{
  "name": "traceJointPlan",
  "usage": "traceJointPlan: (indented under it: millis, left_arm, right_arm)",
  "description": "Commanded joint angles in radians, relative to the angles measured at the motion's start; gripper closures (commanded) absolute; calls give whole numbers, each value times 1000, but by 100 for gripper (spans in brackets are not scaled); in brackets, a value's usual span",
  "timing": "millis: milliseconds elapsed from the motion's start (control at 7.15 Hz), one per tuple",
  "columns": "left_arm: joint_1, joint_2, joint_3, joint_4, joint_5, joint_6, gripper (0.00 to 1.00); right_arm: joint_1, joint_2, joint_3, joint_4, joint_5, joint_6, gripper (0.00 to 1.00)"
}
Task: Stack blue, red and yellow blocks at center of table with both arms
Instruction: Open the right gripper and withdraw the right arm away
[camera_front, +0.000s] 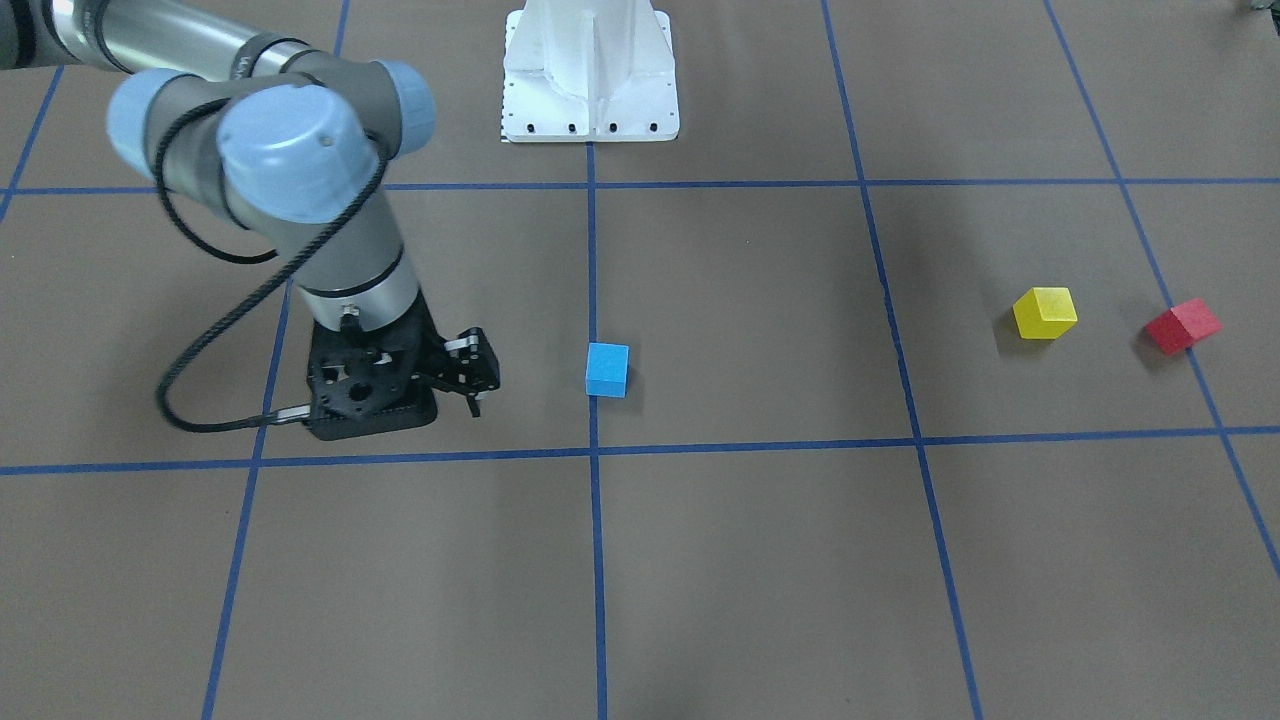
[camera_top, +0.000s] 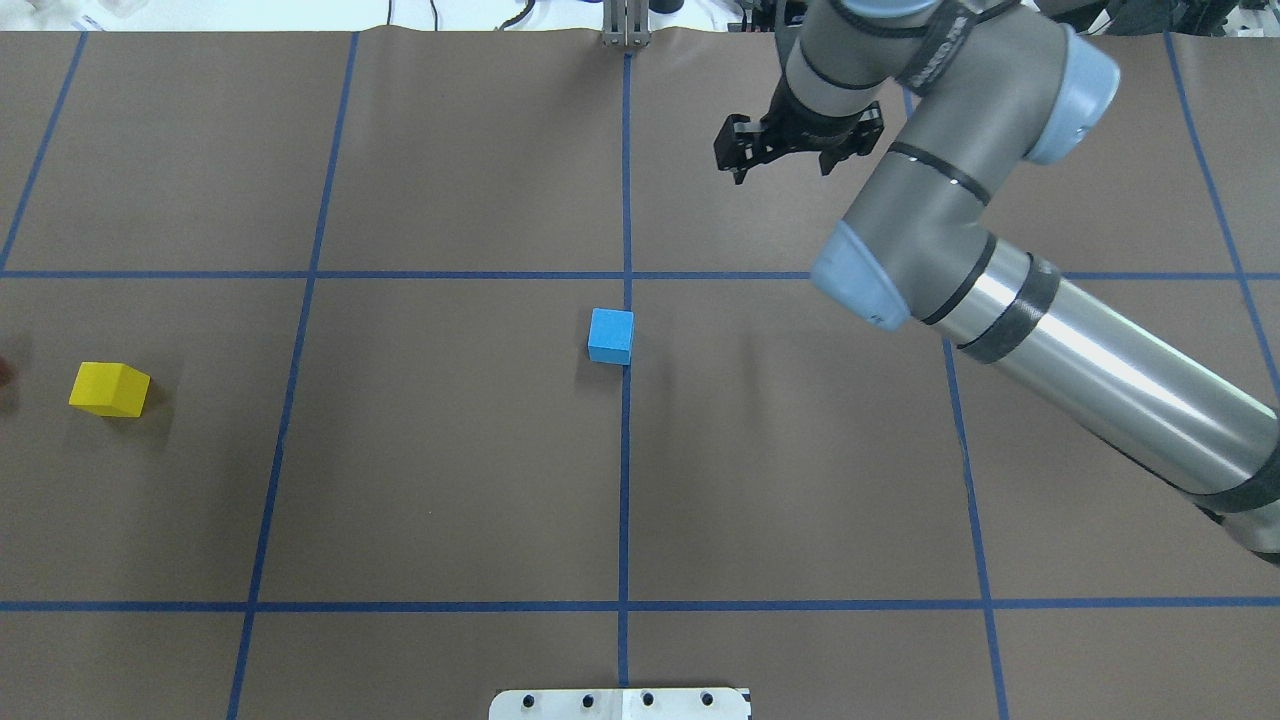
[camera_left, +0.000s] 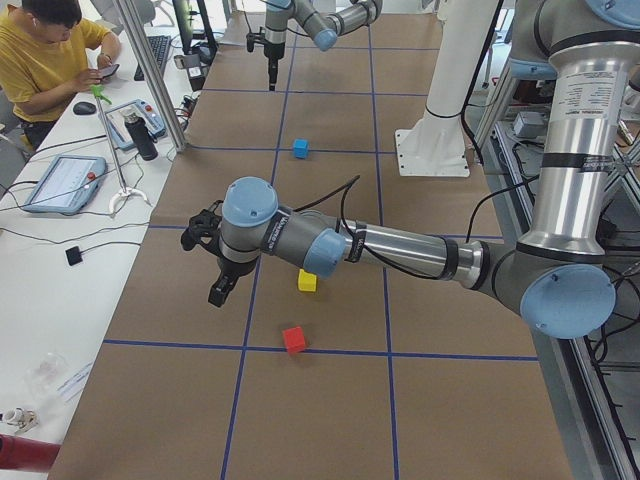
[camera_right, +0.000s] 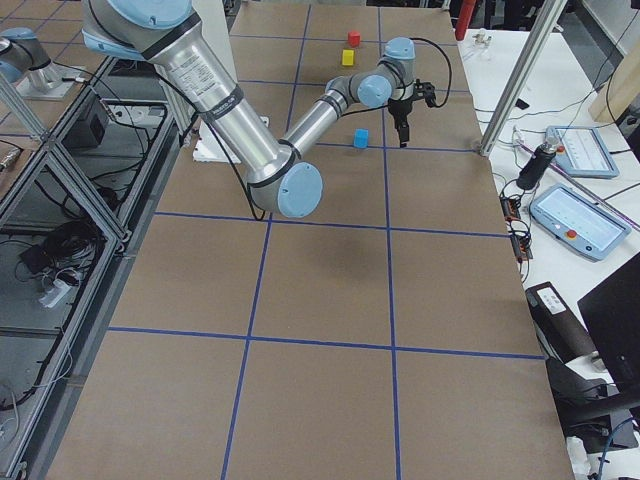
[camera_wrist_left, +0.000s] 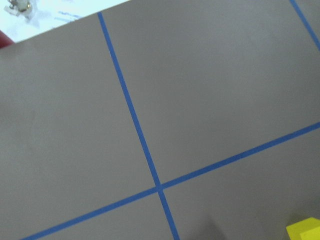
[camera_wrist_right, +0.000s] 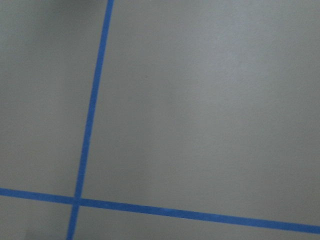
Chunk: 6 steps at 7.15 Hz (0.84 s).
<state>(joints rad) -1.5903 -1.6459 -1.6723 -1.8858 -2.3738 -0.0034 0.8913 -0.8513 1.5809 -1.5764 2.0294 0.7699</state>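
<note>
The blue block sits alone at the table's centre, on a blue grid line; it also shows in the overhead view. The yellow block and the red block lie apart on the robot's left side. My right gripper points down, open and empty, a short way to the right of the blue block and beyond it. My left gripper shows only in the exterior left view, hovering just past the yellow block and the red block; I cannot tell whether it is open. Its wrist view catches a corner of the yellow block.
The white robot base stands at the table's robot side. An operator sits at a side bench with tablets beyond the far edge. Metal frame posts stand along that edge.
</note>
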Motion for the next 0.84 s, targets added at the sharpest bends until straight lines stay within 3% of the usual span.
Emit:
traceJointPlan:
  millis: [0,280,699]
  left_arm:
    - [85,41,6,-172,1,-160,0]
    - [131,133,14,-197,10,-402,0]
    - [148,208,60,-229,62,-452,0]
  right_arm:
    - [142,-171,72,16,116,-276,0]
    - [240,-285,106,21,176,-462,0]
    - [444,-473,106,27,330,-765,0]
